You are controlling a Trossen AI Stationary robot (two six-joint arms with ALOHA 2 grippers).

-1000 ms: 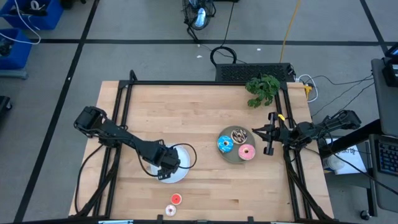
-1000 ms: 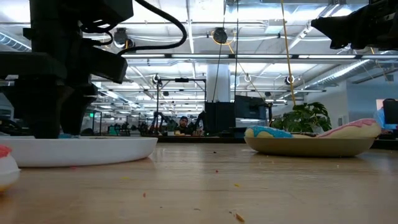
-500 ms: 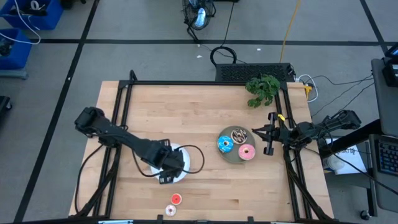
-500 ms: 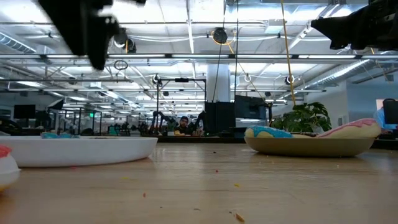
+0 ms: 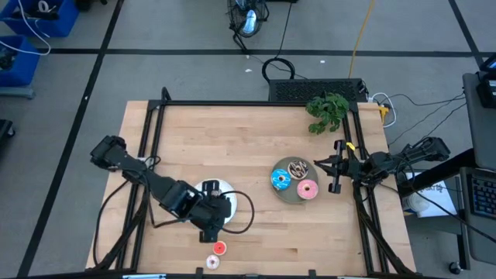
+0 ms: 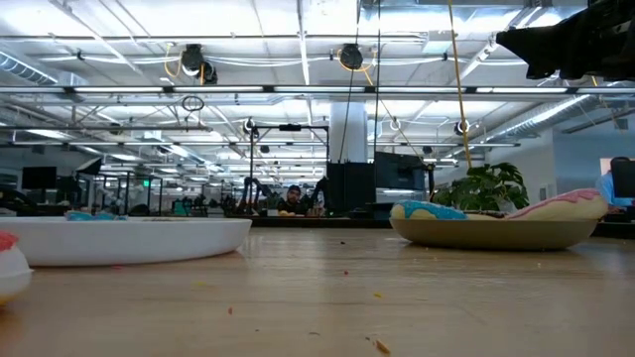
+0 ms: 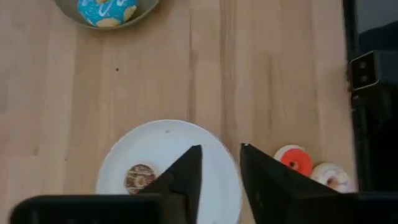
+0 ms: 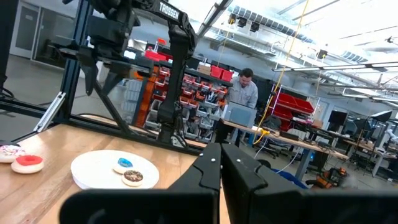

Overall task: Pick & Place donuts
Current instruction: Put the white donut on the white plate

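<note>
Donuts sit in three places: red donut (image 5: 219,248) and whitish donut (image 5: 212,263) on bare wood near the front edge, two tiny ones on the white plate (image 7: 205,146), three larger on the grey plate (image 5: 288,195). They look light, rigid and slick; pinching across the ring seems best. Left gripper (image 7: 219,163), narrowly parted and empty, hovers over the white plate's edge. Right gripper (image 8: 221,158), closed, waits at the right edge. No readable writing.
</note>
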